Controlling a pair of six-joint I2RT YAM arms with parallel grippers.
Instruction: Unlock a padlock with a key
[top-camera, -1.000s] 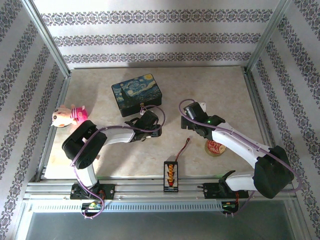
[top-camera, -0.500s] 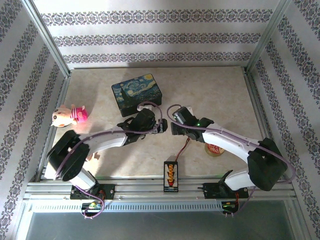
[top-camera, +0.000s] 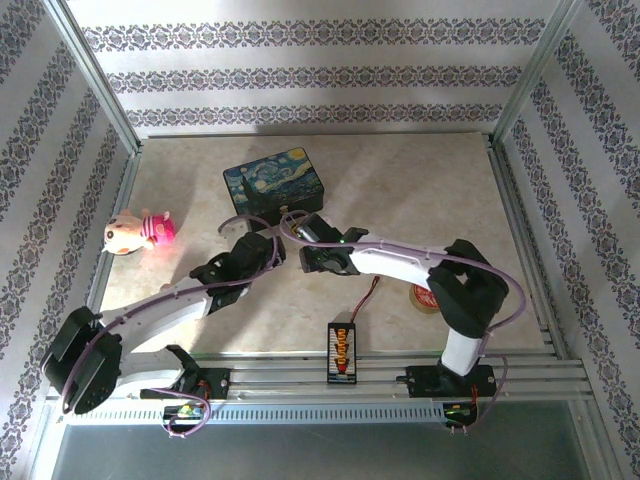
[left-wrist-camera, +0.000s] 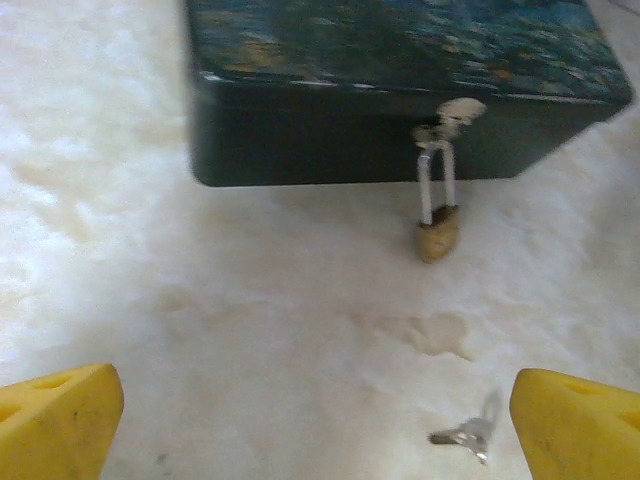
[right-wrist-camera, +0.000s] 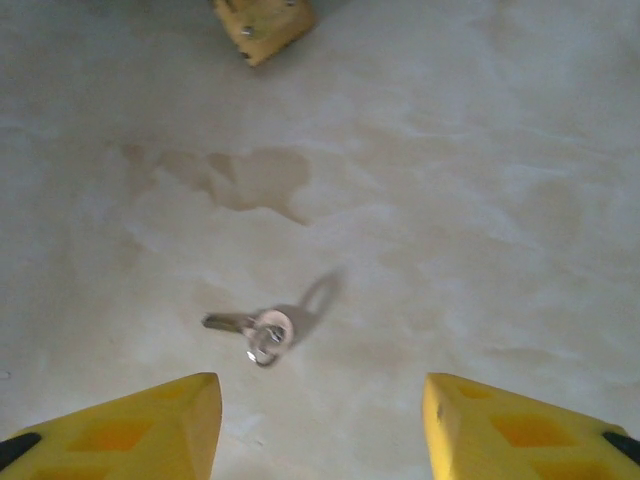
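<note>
Two things have to meet and neither is in hand: the key (right-wrist-camera: 262, 328) lies flat on the table (right-wrist-camera: 500, 180), and the padlock (left-wrist-camera: 438, 230) hangs by its thin shackle from the clasp (left-wrist-camera: 452, 112) on the front of the dark painted box (left-wrist-camera: 400, 60), its brass body down at the table just in front of the box. By my reading the step in hand is picking up the key, the first of the job. The right gripper (right-wrist-camera: 320, 425) hovers close over the key, fingers partly open, touching nothing and holding nothing; the key sits just ahead of the gap between them. The next move calls for coming down until the fingertips reach the table either side of the key and pinching it by its round head, so the blade sticks out free for the keyhole. Being so thin and flat, it may skid away or twist in the grip. The left gripper (left-wrist-camera: 320, 430) is spread wide and empty, facing the padlock with the key near its right finger, well placed to steady the brass body
</note>
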